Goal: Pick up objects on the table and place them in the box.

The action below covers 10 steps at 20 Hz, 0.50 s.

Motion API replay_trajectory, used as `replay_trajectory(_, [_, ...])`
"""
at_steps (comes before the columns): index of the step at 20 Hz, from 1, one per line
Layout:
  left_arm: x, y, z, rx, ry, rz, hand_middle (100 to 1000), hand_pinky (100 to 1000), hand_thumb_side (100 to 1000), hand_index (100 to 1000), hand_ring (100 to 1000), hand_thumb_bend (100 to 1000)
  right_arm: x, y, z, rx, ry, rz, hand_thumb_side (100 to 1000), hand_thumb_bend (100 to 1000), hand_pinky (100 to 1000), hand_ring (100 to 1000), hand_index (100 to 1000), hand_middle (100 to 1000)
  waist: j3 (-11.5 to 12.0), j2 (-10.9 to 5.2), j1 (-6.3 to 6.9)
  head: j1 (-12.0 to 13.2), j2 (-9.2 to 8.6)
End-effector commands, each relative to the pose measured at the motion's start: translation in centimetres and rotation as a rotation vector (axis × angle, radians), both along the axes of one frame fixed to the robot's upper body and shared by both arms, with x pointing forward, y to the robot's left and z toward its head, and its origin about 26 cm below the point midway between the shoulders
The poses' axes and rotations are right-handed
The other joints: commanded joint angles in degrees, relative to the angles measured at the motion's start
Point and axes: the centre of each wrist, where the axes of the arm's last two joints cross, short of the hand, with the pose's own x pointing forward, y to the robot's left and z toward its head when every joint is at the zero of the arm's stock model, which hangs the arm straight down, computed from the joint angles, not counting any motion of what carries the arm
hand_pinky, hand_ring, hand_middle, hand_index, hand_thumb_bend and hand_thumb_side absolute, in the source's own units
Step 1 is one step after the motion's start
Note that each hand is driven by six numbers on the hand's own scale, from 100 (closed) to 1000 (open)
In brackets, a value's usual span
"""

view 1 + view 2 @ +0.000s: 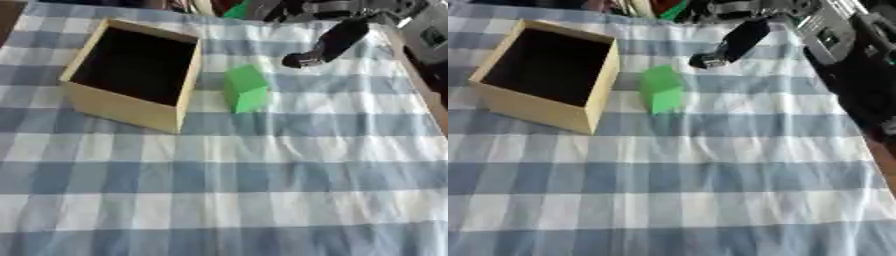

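In the left eye view, a green block [246, 90] is seen standing on the checked surface [262, 190], just beside the right wall of the open wooden box [131, 107]. The right hand [328, 45] is seen above and to the right of the block, apart from it.

In the right eye view, its fingers [710, 60] are seen holding nothing; how far they are curled cannot be told.

One wooden box [131, 112] with an open top stands on the worktop [262, 190], which is covered by one blue-and-white checked cloth. One green block [245, 89] sits just beside the box. One robot hand [328, 42], black, shows over the far side. Nothing else countable is on the cloth.
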Motion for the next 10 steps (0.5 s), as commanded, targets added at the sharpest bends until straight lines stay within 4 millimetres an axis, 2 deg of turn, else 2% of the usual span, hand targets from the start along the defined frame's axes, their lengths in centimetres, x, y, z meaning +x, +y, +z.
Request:
replay_trajectory(1, [-0.2,0.0,0.9,0.015,-0.028,-0.010,636,703,890,712,601,100,0.2,0.3,0.7,-0.030,-0.013,0.011,714,324,883,895,1000,918,0.2,-0.17,-0.72,-0.3,-0.68])
replay_trajectory(10, [-0.1,-0.1,0.9,0.011,-0.030,-0.016,636,704,891,712,601,100,1.0,1.4,-1.0,-0.041,0.036,0.054,714,338,878,890,1000,917,0.6,0.10,-0.77,-0.2,-0.75])
